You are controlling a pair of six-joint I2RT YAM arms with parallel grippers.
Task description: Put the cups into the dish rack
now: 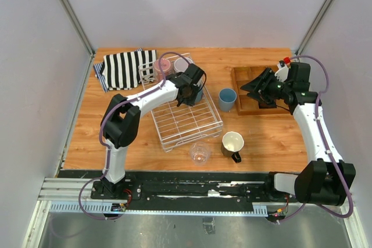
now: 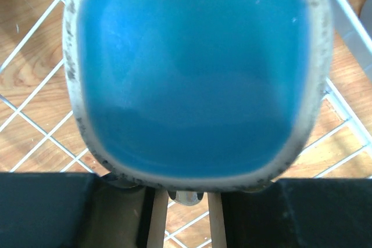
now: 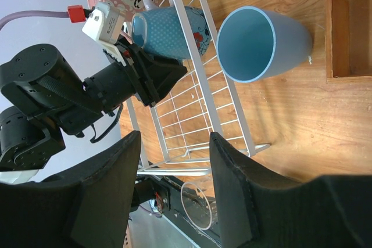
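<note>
You're halfway: pink mug (image 1: 162,68), grey-lilac cup (image 1: 182,62), blue-grey mug (image 2: 192,74) in the dish rack (image 1: 186,123); can't tell if your left fingers (image 2: 46,210) grip that last one; right fingers (image 3: 104,196) spread, empty; tumbler (image 1: 227,99), dark mug (image 1: 232,143), clear glass (image 1: 199,153) wait on the bench (image 1: 273,137).

The left arm (image 1: 152,96) and right arm (image 1: 314,129) have white links and black joints; a lilac cable (image 3: 35,14) meets a red connector (image 3: 75,13) at the wrist.
</note>
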